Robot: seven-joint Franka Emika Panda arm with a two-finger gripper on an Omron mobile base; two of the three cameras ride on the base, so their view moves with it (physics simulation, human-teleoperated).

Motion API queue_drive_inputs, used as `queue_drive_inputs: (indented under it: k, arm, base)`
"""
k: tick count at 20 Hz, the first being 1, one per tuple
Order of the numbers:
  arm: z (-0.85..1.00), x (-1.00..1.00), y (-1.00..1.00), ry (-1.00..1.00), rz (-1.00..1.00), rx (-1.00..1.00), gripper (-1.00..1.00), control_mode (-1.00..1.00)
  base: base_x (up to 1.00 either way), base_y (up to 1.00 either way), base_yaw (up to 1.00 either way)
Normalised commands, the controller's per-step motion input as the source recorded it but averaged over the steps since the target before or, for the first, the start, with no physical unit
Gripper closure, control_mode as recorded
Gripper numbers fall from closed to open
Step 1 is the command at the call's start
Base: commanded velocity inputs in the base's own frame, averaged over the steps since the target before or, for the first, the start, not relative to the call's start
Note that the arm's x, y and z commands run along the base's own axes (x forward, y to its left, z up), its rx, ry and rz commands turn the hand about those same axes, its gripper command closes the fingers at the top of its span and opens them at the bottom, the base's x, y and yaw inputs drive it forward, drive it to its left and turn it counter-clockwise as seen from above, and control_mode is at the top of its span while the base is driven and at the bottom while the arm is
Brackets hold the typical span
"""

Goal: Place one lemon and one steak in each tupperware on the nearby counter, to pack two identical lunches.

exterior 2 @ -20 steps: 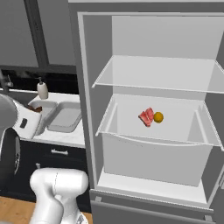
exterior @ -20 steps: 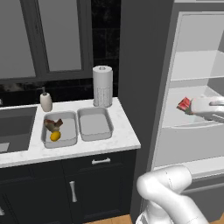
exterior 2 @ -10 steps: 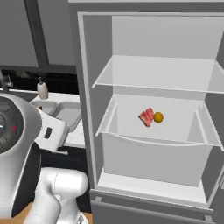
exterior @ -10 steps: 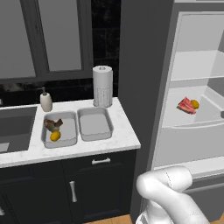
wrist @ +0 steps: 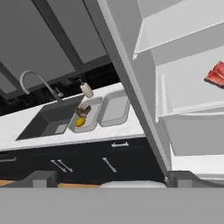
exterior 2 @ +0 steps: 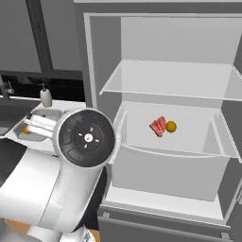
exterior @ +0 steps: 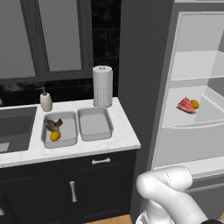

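Observation:
On the counter (exterior: 127, 135) stand two grey tupperwares. The left tupperware (exterior: 65, 141) holds a brown steak (exterior: 52, 124) and a lemon (exterior: 55, 136); the right tupperware (exterior: 94, 123) holds nothing. A red steak (exterior: 186, 105) and a lemon (exterior: 195, 104) lie together on the fridge's lower shelf, seen also as steak (exterior 2: 158, 126) and lemon (exterior 2: 171, 126). My gripper (wrist: 113, 179) is open, its dark tips wide apart with nothing between them. The hand looks from a distance at the filled tupperware (wrist: 89, 123), the bare tupperware (wrist: 114, 109) and the fridge steak (wrist: 216, 73).
A paper towel roll (exterior: 102, 86) and a soap dispenser (exterior: 45, 101) stand at the counter's back. A sink (wrist: 52, 120) with faucet (wrist: 37, 81) lies left of the tupperwares. The fridge's dark side wall (exterior: 135, 78) separates counter and shelves. My arm's big joint (exterior 2: 85, 137) blocks the right base view.
My hand has drawn back from the fridge, away from the red steak, holding nothing. The arm has swung right, close in front of the right base camera. Steak and lemon stayed put.

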Motion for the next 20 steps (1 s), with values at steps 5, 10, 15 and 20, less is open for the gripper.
queue_drive_inputs:
  k: [5,10,15,20]
  arm:
    - [-0.01,0.75,-0.09,0.00,-0.02,-0.30,-1.00,-1.00]
    - [-0.09,0.77,0.01,0.00,0.00,-0.30,-1.00,-1.00]
    - [-0.42,0.16,0.00,0.00,0.00,-0.17,-1.00,-1.00]
    - [-0.18,0.03,-0.06,0.00,0.02,-0.01,-1.00,-1.00]
  base:
    - [0.00,0.00,0.00]
    - [0.00,0.00,0.00]
    - [0.00,0.00,0.00]
    - [0.00,0.00,0.00]
